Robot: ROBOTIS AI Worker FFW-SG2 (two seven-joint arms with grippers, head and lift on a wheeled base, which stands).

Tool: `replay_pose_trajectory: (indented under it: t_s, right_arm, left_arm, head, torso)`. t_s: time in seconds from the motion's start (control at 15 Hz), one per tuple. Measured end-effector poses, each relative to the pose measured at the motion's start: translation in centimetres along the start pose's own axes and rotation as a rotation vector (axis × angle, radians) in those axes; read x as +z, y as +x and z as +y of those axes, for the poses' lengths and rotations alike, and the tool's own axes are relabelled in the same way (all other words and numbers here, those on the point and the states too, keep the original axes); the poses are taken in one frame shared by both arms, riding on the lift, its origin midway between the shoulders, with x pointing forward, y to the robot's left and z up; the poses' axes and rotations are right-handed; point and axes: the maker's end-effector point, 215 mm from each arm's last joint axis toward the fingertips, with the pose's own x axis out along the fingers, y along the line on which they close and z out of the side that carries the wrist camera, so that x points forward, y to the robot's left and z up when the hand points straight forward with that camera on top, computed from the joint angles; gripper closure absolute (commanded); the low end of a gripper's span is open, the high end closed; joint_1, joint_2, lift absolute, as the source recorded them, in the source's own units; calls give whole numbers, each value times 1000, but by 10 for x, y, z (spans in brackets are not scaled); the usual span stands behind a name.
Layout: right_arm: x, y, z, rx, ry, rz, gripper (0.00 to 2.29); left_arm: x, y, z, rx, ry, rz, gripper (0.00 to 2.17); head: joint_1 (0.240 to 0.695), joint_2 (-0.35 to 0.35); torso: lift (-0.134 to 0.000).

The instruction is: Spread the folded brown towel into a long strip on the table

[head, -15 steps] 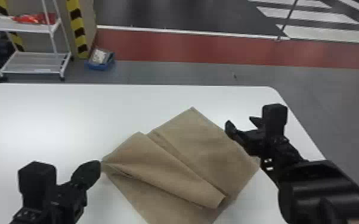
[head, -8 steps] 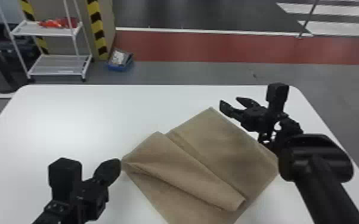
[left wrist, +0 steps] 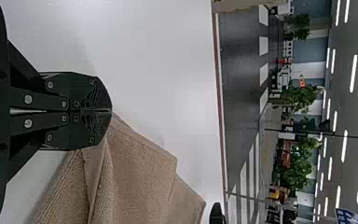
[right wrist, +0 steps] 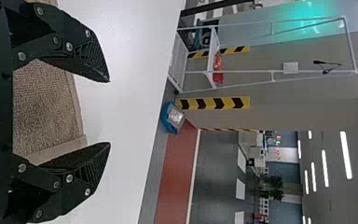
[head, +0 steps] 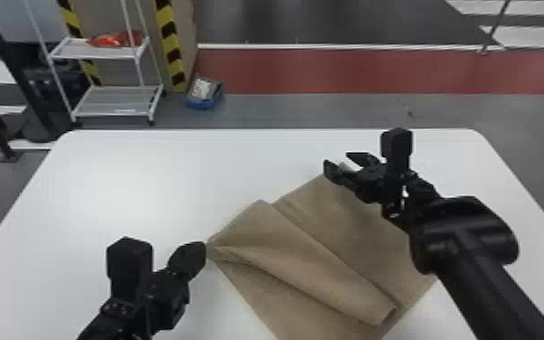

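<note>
Brown towel lies partly folded on the table; left gripper pinches one corner, right gripper is spread wide near another.

Beyond the rounded far corners of the white table, I'm looking out over grey floor, a dull red band edged by a white line, then darker floor carrying broad white stripes. Off to my left, a white rack is standing with something red lying on its upper shelf. Near it, a blue bin is sitting on the floor beside yellow-and-black striping. Through my wrist views I'm seeing a beige-grey wall, a teal glow, leafy plants and bright strip lights shining overhead.
</note>
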Motion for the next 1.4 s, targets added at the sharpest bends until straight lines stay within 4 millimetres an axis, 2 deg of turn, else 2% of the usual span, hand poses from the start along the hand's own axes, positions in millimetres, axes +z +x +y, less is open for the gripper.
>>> replay_pose_trajectory:
  t_s: [0.2,0.73,0.93,1.13,1.27,1.4]
  right_arm:
    - [-8,8,6,-37,-37,45,475]
    - [-24,6,-27,-109,-27,80,475]
    - [-30,7,-31,-106,-20,92,475]
    - [-27,9,-32,-96,-24,95,596]
    - [-26,10,-30,-78,-20,104,822]
    - [-30,10,-27,-63,-10,119,822]
  left_arm:
    - [-2,-1,0,-1,0,2,1379]
    - [-4,-2,1,-2,-1,1,1379]
    - [-5,-1,0,-3,-1,3,1379]
    - [-6,-1,0,-3,-2,4,1379]
    - [-6,-1,2,1,-1,5,1379]
    - [-7,0,3,3,0,6,1379]
  head:
    - [695,24]
    - [695,-5]
    - [695,-13]
    - [695,-14]
    - [695,-9]
    - [695,-5]
  torso:
    - [-123]
    - [-123]
    - [-123]
    - [-123]
    - [-123]
    - [-123]
